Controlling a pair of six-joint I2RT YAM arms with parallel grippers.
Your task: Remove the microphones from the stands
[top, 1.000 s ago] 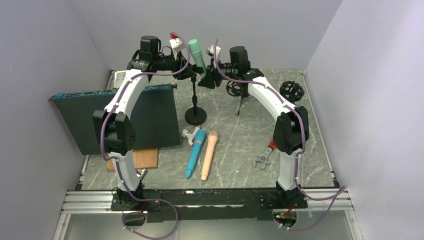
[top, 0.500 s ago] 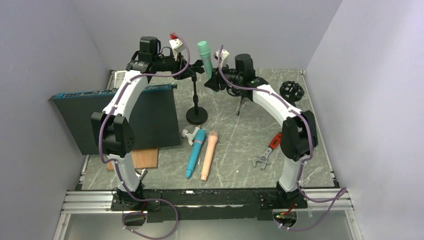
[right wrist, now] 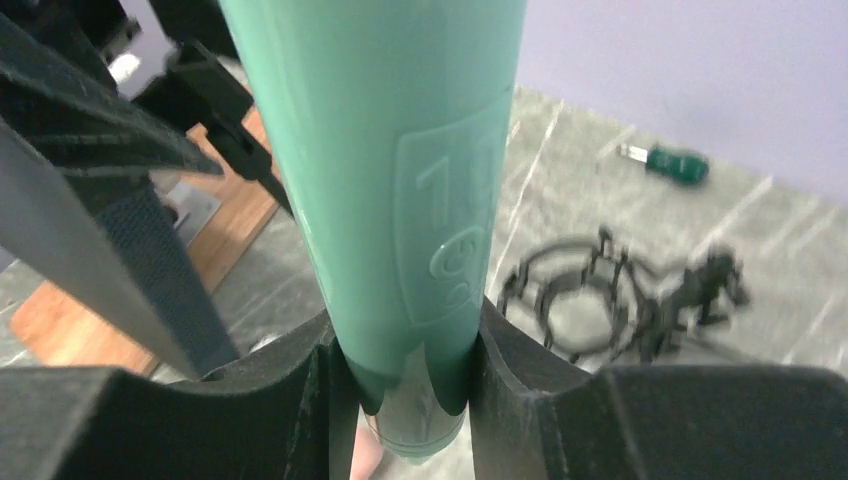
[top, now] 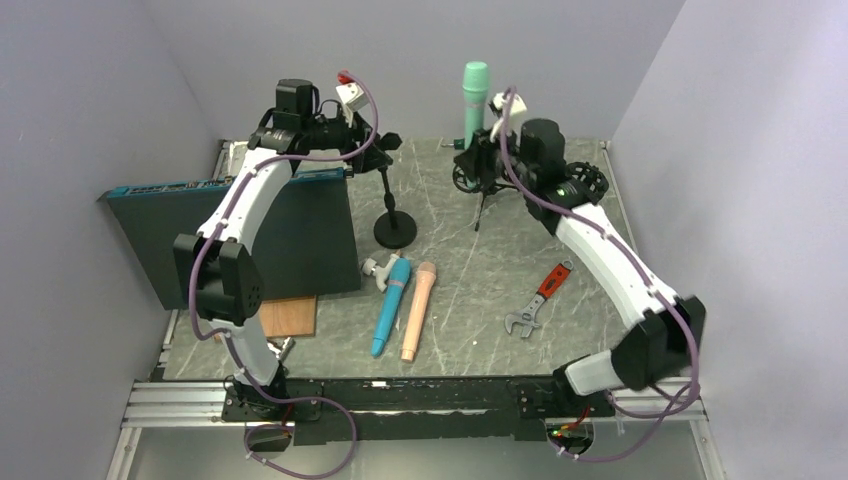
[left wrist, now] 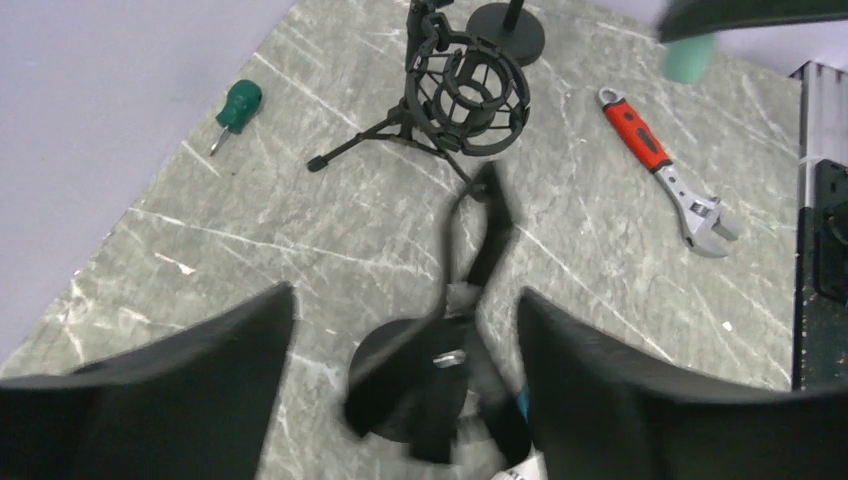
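Checking the right pincer (top: 478,148) first: what has it got? — Mara

It is clamped on the green microphone (top: 475,95), low on the handle, head up. The wrist view shows both fingers (right wrist: 200,420) pressed against the tapered end. The microphone hangs high at the back of the cell, well apart from the stand (top: 388,200). — Jon

So it is out of the clip? — Mara

I judge so. Gripping low and keeping it upright suits drawing it out along its own axis. — Jon

And the left pincer (left wrist: 402,295)? — Mara

Spread wide at the stand's top, with the clip and round base showing between its fingers, and not closed on them. It is likely there to steady the stand, but it grips nothing. — Jon

What could hinder setting the microphone down? — Mara

Under the right arm are a tripod shock mount (top: 478,180), a second shock mount (top: 585,182), a red-handled wrench (top: 540,300) and a green screwdriver (left wrist: 238,105). Mid-tabletop (top: 470,290) lie a blue microphone (top: 390,305) and a peach microphone (top: 418,310), side by side. A dark panel (top: 250,230) and a wooden block (top: 285,315) take up the left. The bare patch between the 2 lying microphones and the wrench looks easiest. — Jon
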